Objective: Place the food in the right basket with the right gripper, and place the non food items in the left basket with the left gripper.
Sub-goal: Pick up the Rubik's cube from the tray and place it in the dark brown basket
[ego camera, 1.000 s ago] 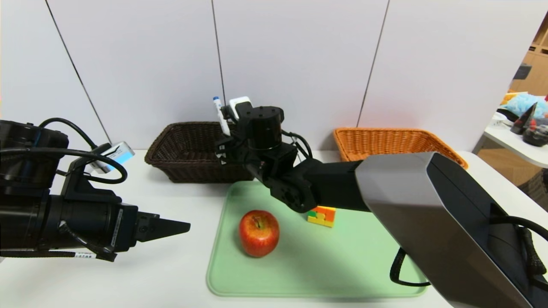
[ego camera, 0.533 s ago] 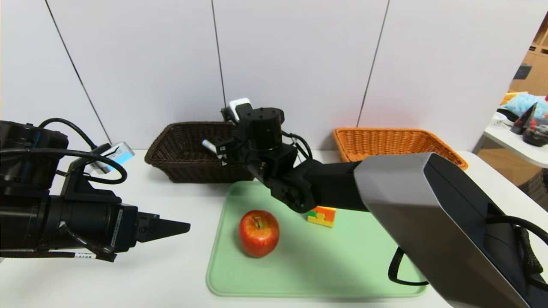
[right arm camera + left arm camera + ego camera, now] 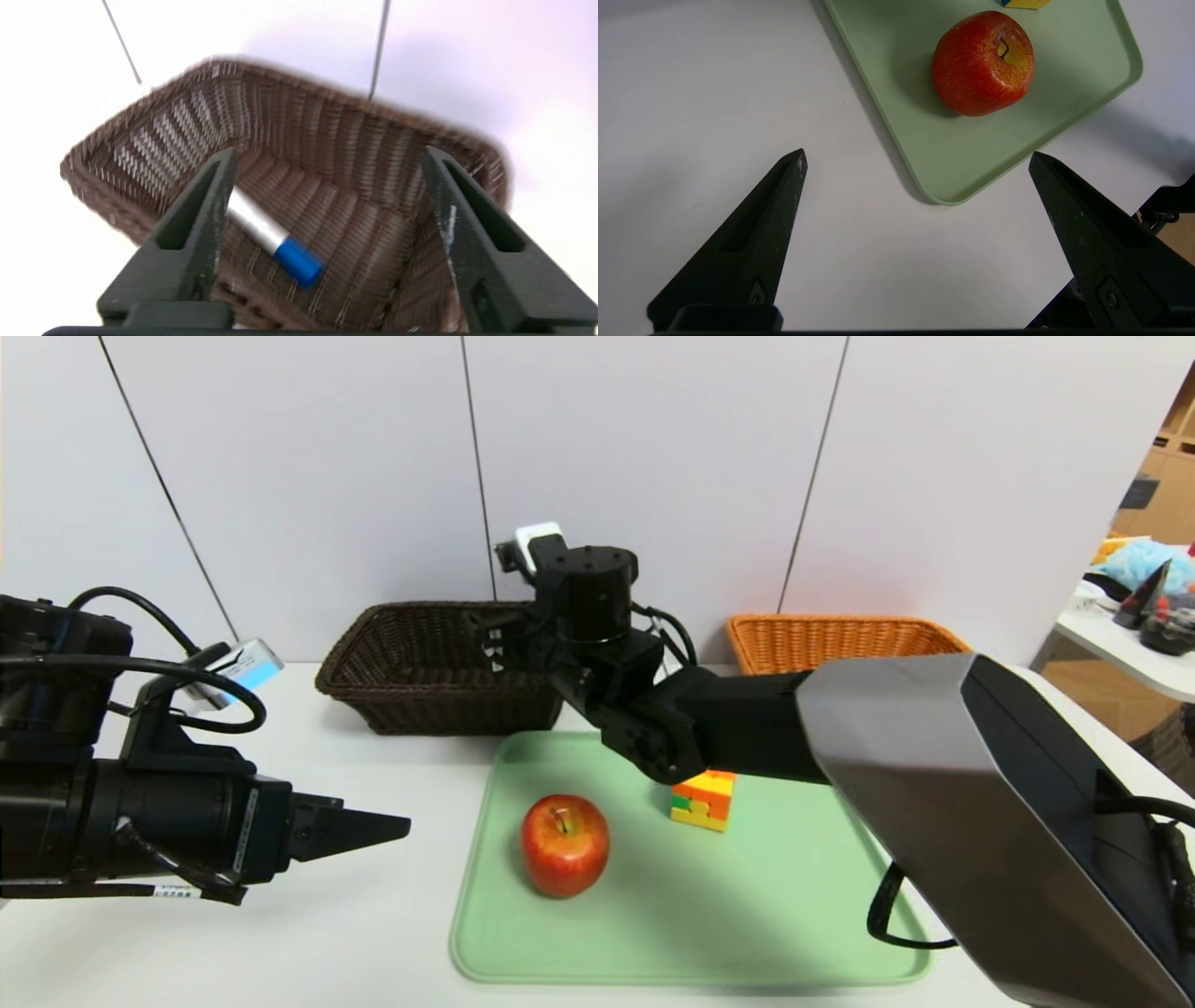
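A red apple and a multicoloured puzzle cube sit on the green tray. My right gripper hangs open over the right end of the dark brown left basket. The white marker with a blue cap lies loose on that basket's floor, below the fingers. The light orange right basket stands at the back right. My left gripper hovers open and holding nothing over the table, near the tray's front left corner.
My right arm's grey forearm stretches across the tray's right side and hides part of the orange basket. A side table with clutter stands at the far right. White wall panels close off the back.
My right gripper has opened and let go of the marker, which dropped into the dark basket. The right wrist has risen slightly. The left arm has barely moved.
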You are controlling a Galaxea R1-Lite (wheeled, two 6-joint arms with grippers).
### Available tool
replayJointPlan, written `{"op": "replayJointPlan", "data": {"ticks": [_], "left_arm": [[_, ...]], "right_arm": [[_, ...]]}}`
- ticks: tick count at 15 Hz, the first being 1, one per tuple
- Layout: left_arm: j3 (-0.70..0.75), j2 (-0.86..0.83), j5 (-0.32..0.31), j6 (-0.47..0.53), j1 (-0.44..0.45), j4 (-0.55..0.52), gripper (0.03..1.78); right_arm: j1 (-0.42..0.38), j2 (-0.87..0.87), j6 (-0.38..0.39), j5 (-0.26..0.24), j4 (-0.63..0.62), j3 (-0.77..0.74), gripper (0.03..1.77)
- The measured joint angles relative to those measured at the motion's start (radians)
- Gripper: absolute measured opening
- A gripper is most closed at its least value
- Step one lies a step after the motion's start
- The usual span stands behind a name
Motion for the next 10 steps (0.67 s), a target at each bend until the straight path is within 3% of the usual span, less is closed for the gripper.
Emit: {"op": "replayJointPlan", "data": {"ticks": [4, 10], "left_arm": [[-0.003, -0.030, -0.002, 0.001, 0.020, 0.000, 1.69], [-0.005, -0.045, -0.003, -0.004, 0.029, 0.000, 1.69]], "right_arm": [[-0.033, -0.058, -0.001, -0.004, 0.047, 0.005, 1.52], [-0.081, -0.174, 0.005, -0.006, 0.304, 0.006, 1.62]]}}
